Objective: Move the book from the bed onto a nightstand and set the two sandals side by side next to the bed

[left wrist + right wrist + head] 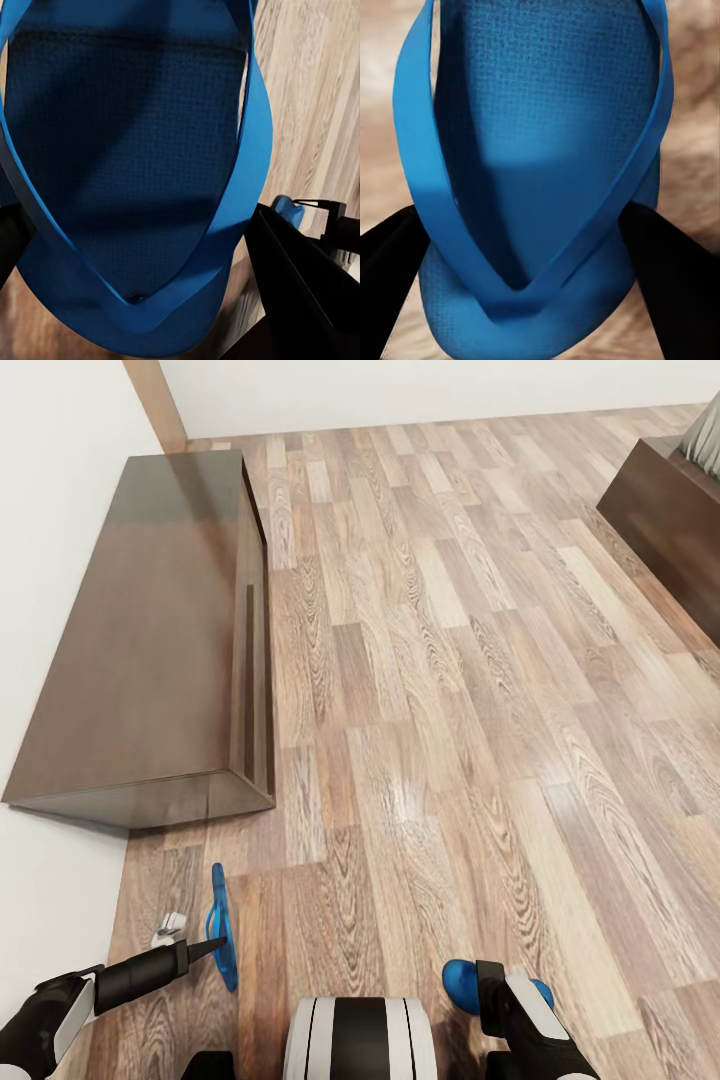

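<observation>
I hold one bright blue sandal in each hand. My left gripper [220,944] is shut on a sandal [220,925] that hangs edge-on above the floor at the lower left. In the left wrist view that sandal [127,150] sits with its strap side facing the camera between black fingers [300,285]. My right gripper [492,988] is shut on the other sandal [460,982] at the bottom right. The right wrist view has this sandal [540,150] gripped by its strap end. A corner of the bed [665,510] stands at the upper right. The book and the nightstand are out of view.
A long low dark-brown cabinet [150,650] stands against the white wall [45,510] on the left. Light wood-plank floor [450,660] stretches from the cabinet to the bed frame. A brown door frame [158,400] stands at the far corner.
</observation>
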Robot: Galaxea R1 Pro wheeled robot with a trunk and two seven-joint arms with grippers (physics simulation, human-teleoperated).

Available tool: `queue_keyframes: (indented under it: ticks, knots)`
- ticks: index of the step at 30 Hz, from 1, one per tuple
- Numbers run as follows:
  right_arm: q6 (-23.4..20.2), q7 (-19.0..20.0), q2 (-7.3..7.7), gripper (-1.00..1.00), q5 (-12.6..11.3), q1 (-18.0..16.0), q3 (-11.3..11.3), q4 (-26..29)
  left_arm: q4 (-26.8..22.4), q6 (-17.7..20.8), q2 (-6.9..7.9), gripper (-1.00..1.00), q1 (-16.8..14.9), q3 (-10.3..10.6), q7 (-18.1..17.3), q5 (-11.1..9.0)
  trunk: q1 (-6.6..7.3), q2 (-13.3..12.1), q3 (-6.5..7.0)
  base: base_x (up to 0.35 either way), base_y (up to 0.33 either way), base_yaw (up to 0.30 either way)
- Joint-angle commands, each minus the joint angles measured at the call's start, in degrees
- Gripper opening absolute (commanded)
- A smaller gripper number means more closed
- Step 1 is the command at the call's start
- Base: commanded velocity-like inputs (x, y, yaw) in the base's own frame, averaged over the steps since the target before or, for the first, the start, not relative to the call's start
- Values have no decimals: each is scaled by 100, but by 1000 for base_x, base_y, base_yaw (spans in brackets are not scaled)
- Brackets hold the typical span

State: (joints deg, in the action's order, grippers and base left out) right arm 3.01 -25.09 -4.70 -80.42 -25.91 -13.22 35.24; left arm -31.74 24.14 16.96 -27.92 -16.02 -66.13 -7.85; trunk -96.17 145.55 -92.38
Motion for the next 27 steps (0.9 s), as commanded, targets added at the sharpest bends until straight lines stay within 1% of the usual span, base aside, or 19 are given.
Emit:
queue_keyframes:
  ticks: [1,4,27]
  knots:
    - [33,-5,-4,-100,-62,-2,-14,14,1,47,0,-100,-2,-4,-14,-15,1,1,-3,0,0,0]
    - [33,-5,-4,-100,-62,-2,-14,13,1,47,0,-100,-3,0,-16,-15,1,1,-3,0,0,0]
    - [33,-5,-4,-100,-55,-2,-3,14,1,47,0,-100,-2,2,-23,-15,60,-30,507,0,0,0]
